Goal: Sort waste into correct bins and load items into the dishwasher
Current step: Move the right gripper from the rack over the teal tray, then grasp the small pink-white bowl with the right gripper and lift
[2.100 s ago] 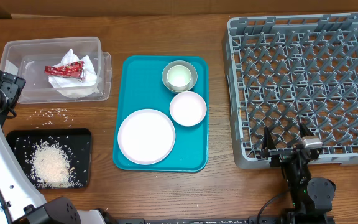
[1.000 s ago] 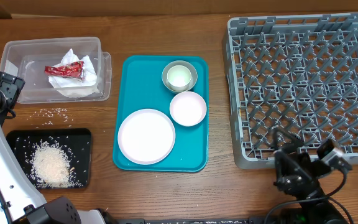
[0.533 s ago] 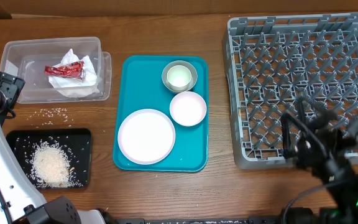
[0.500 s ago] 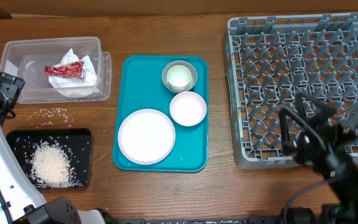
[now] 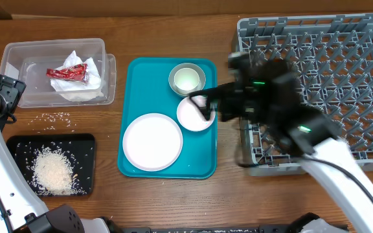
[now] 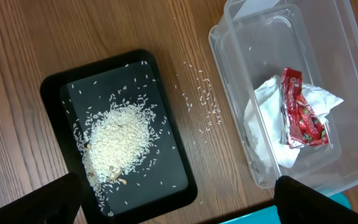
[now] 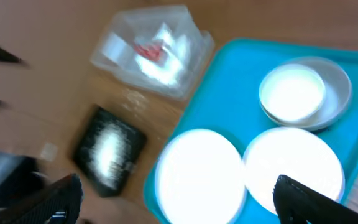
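Dish rack (image 5: 342, 65) sits at the table's right. Teal tray (image 5: 141, 71) is centre. On it: round white plate (image 5: 152, 141) near-left, small white bowl (image 5: 194, 118) right, white cup (image 5: 186, 79) far, sitting in the grey bowl (image 5: 200, 86).

Right gripper (image 5: 203, 107) is blurred, jaws spread, holding nothing, over the small white bowl's far edge.

Left gripper (image 6: 179, 202), jaws spread, hangs near the black tray (image 6: 55, 87), well apart from the dishes.

Judgement: the right arm is nearer, and the bowl is its likely pick.
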